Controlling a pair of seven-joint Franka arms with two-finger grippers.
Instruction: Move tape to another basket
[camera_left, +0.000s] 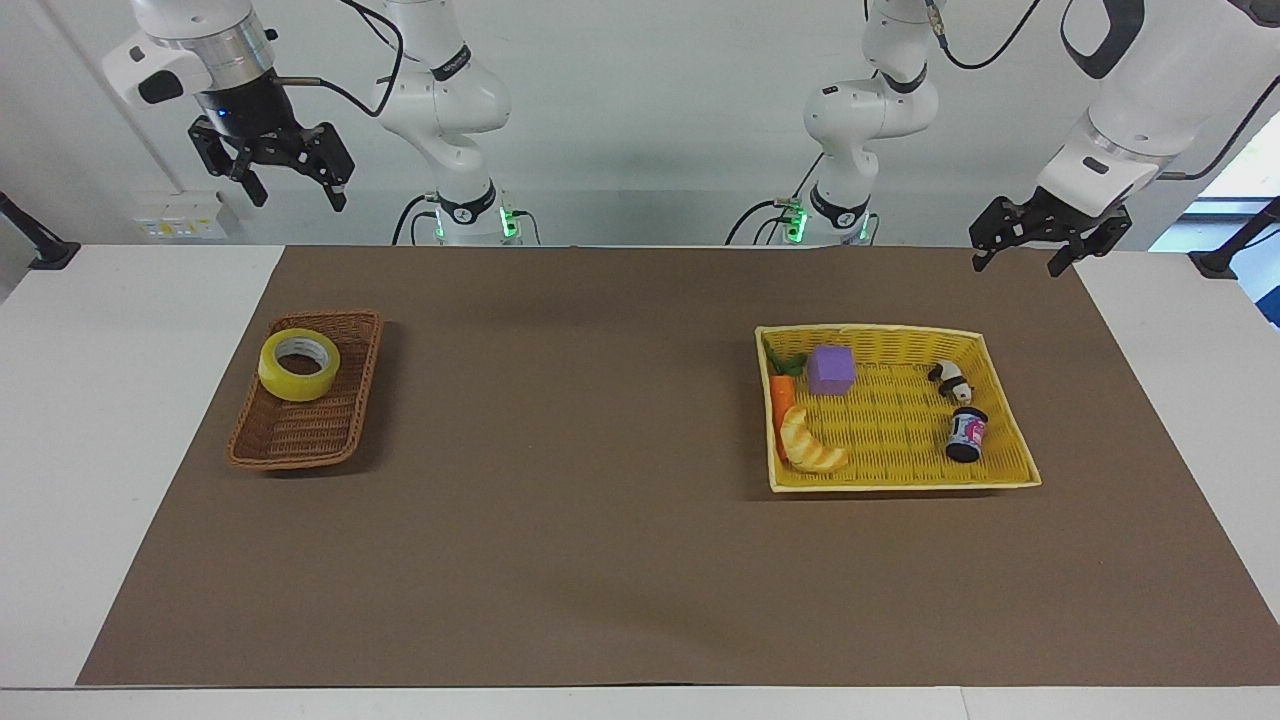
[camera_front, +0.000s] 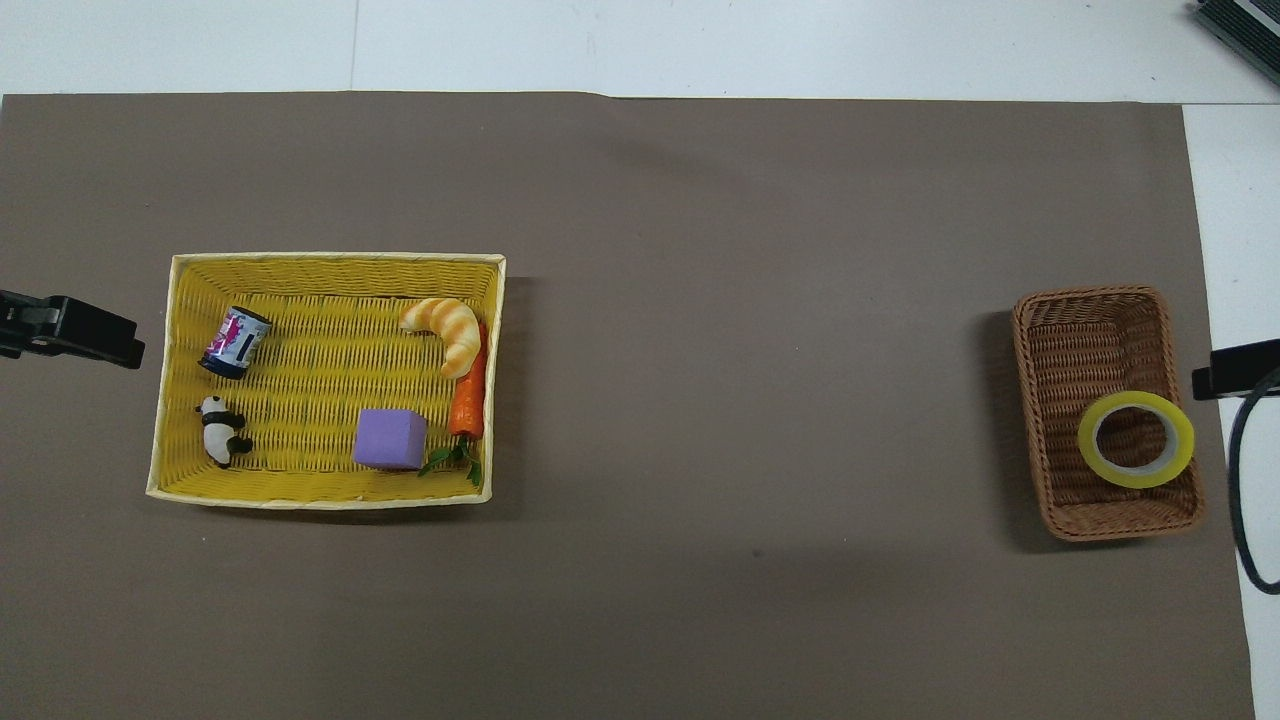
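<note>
Tape (camera_left: 299, 364) in brown wicker basket (camera_left: 283, 445)

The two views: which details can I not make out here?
- Overhead view: the left gripper and right gripper are cut off by the side edges.
- Can in the yellow basket: label too small to read.
- Tape in the brown basket: its underside is hidden by its own wall.

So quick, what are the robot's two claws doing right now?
Left gripper: open, holding nothing, up above the table.
Right gripper: open, holding nothing, raised high; the tape lies in the brown basket.
</note>
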